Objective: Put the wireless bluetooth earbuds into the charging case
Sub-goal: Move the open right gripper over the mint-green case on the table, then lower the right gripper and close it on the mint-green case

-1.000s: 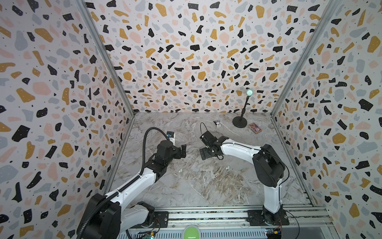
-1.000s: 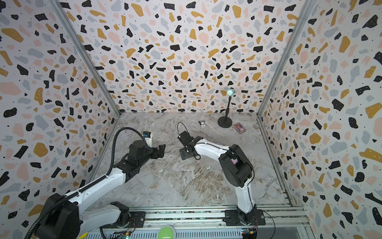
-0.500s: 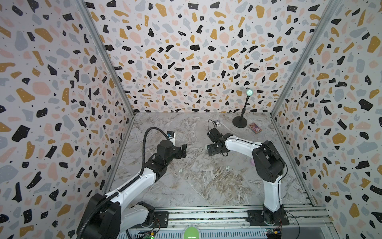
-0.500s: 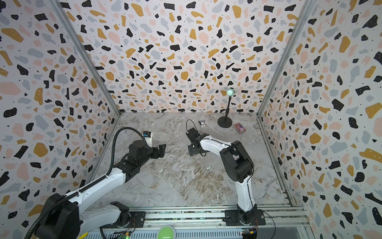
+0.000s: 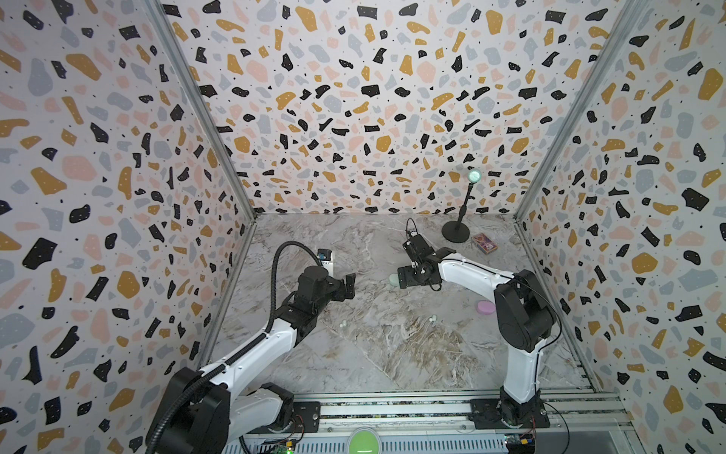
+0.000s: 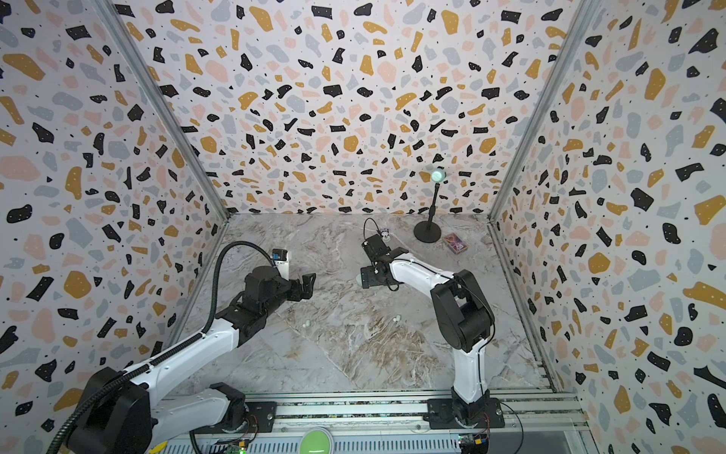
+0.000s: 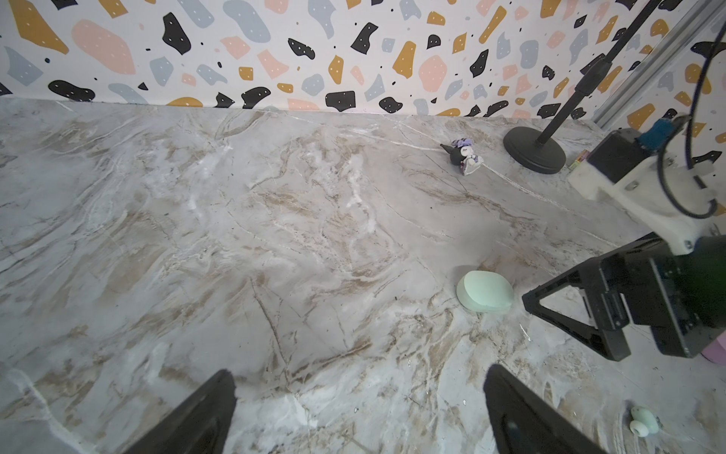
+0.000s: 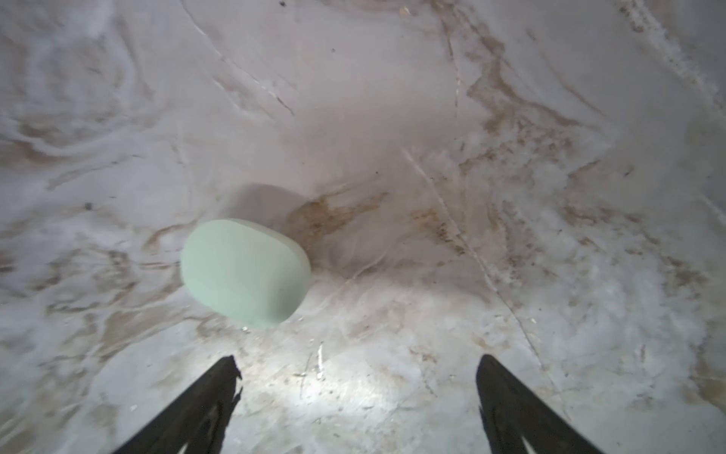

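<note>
On the marble tabletop [image 5: 373,365] we see one mint earbud [image 5: 432,318] and another mint earbud [image 5: 343,324] lying loose, outside the mint charging case [image 8: 245,273], which is shut, contents hidden. Our right gripper [image 8: 357,358] hangs just beside it, fingers spread, empty; left gripper [image 7: 360,370] likewise. Pink case [image 5: 486,307] seems closed.

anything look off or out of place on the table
Nothing spilled or broken. A pale earbud lies loose on the table near the left arm, a second earbud near the right arm, both apart from the closed mint case. A small figurine by the stand has no part in the job.
</note>
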`<state>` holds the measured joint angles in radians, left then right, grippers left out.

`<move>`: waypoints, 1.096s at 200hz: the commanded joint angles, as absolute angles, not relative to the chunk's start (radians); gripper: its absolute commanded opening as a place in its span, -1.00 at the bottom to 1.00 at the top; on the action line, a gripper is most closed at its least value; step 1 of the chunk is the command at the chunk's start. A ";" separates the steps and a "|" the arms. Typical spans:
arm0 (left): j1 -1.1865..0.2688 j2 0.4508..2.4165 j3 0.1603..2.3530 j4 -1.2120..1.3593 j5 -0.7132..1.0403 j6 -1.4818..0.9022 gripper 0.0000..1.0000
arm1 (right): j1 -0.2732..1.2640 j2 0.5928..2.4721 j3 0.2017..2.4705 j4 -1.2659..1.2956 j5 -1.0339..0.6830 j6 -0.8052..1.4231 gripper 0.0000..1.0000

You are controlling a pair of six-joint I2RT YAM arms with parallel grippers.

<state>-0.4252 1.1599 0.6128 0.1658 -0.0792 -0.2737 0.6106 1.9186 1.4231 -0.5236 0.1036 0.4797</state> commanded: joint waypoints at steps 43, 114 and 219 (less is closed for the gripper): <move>-0.418 1.154 0.596 0.213 -0.057 -0.273 1.00 | 0.628 1.960 1.523 -0.578 0.018 0.767 0.87; -0.417 1.152 0.594 0.216 -0.052 -0.275 1.00 | 0.652 2.129 1.719 -0.706 0.106 0.832 0.78; -0.417 1.158 0.594 0.221 -0.051 -0.278 1.00 | 0.658 2.221 1.817 -0.716 0.092 0.815 0.60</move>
<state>-0.4252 1.1599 0.6010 0.1806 -0.0608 -0.2741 0.6529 2.2055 1.7851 -0.6804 0.0895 0.8215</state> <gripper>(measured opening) 0.998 0.808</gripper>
